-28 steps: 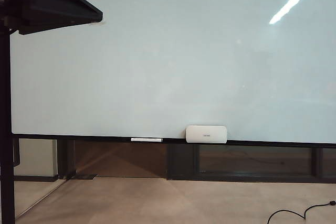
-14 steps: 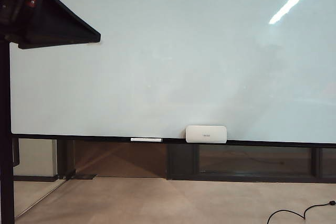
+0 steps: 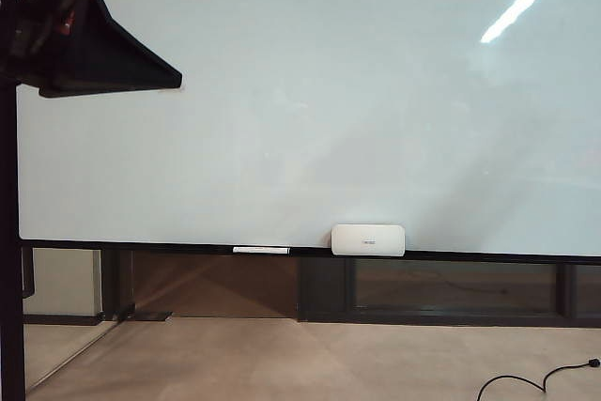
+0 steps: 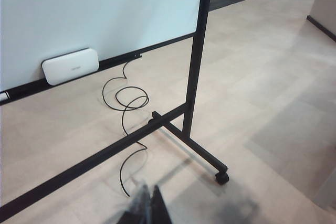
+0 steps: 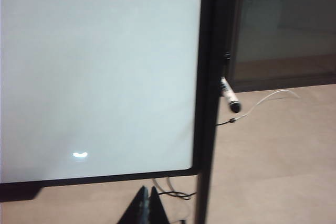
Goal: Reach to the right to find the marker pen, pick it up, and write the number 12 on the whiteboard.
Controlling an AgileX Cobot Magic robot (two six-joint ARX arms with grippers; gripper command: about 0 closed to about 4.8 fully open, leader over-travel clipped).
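**A:** Where is the marker pen [image 5: 229, 94], and why there?

**B:** It hangs just beside the right edge of the whiteboard [image 5: 100, 66], against the dark upright of the frame; the thin cord [image 5: 262, 102] seen near its lower end lies on the floor behind, not tied to it; I judge the pen is held there to be kept within reach; the exact fastening is too small to tell.

**A:** Which way does it point?

**B:** Its long axis is tilted, nearer upright than level; the dark tip is the lower end, slanting down and away from the board; the whitish barrel rises toward the frame.

**A:** And the end effectors?

**B:** The right end effector [image 5: 148, 203] shows as two dark fingertips pressed together, closed on nothing; it sits below the board's lower right corner, apart from the pen. The left end effector [image 4: 149, 205] is also drawn narrow, empty, over the floor near the stand's wheeled foot [image 4: 221, 176].

**A:** Anything written yet?

**B:** No; the board is blank; only a white rounded box [image 3: 368, 239] and a thin white bar [image 3: 261, 250] rest on its bottom rail.
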